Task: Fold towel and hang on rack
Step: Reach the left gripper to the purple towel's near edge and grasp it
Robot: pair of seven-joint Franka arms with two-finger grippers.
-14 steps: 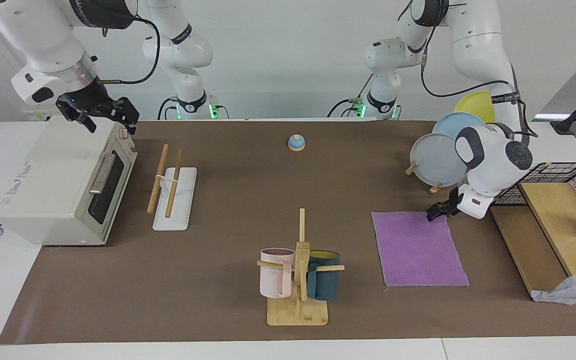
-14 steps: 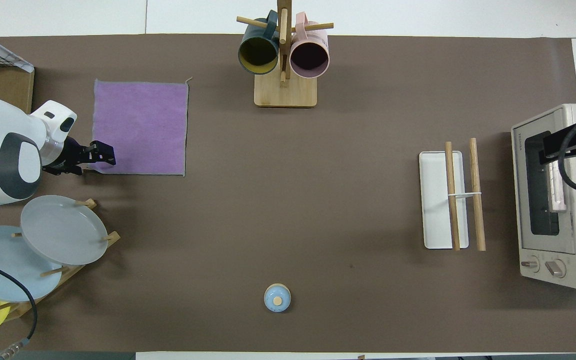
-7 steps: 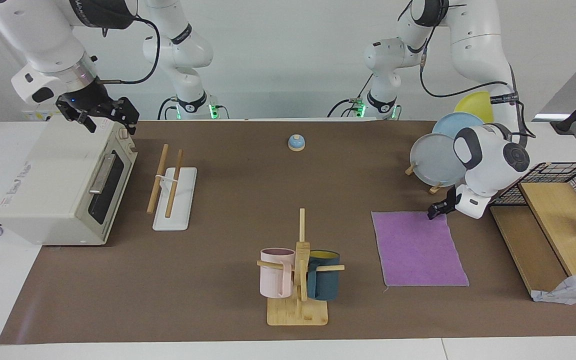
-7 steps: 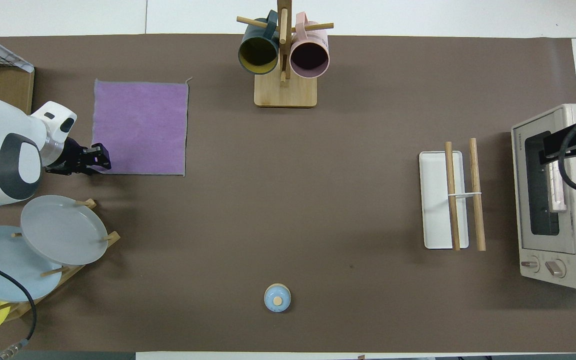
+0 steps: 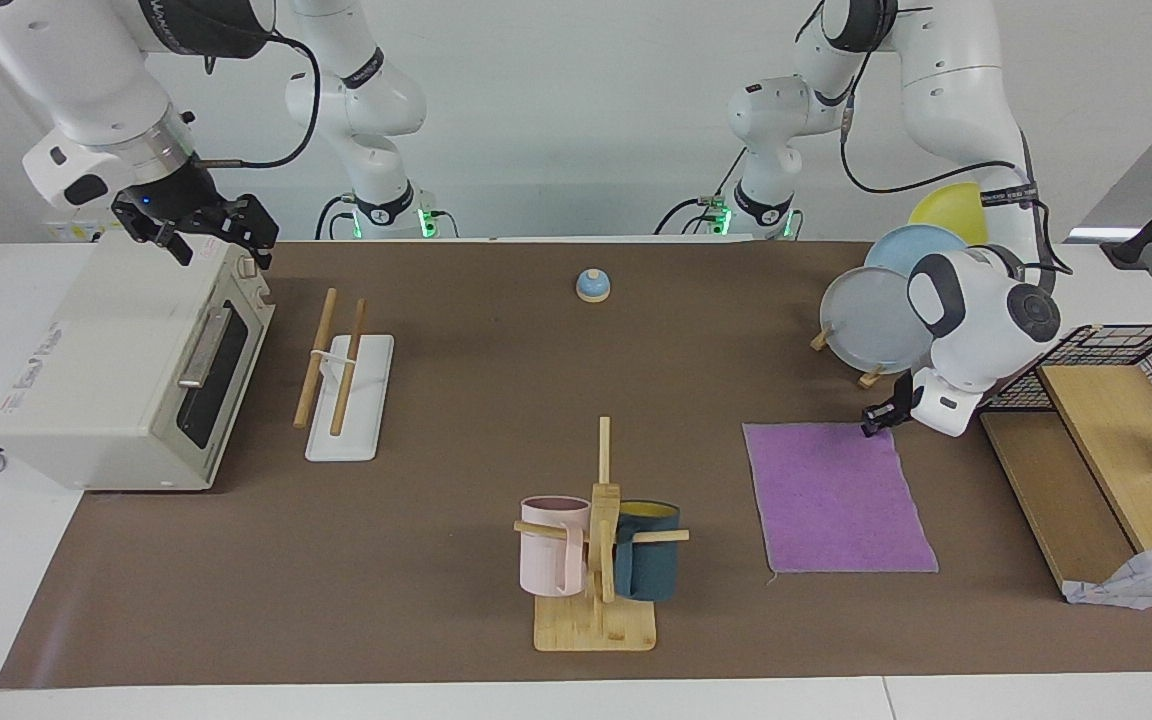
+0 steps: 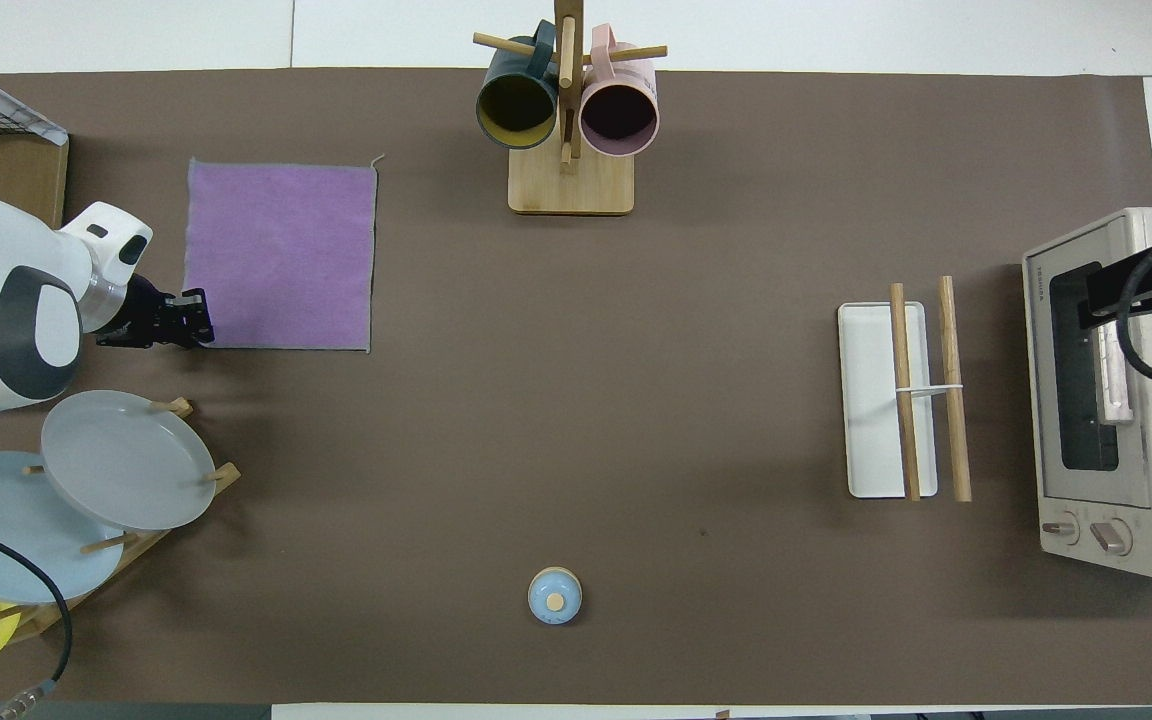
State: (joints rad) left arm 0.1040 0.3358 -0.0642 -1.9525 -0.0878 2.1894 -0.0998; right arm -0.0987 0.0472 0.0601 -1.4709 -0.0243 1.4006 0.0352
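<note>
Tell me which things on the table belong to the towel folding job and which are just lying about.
Job:
towel, flat, purple face up
rack
left gripper, at the towel's corner nearest the plates
right gripper, waiting over the toaster oven

Lying about:
toaster oven
mug tree
plate stand
small blue bell
wire basket

a white toaster oven (image 5: 126,375) sits at the right arm's end of the table. a wooden mug tree (image 5: 598,560) holds a pink mug (image 5: 550,545) and a dark blue mug (image 5: 648,562). a small blue bell (image 5: 593,285) lies nearer the robots. grey, blue and yellow plates (image 5: 868,318) stand in a wooden stand.
</note>
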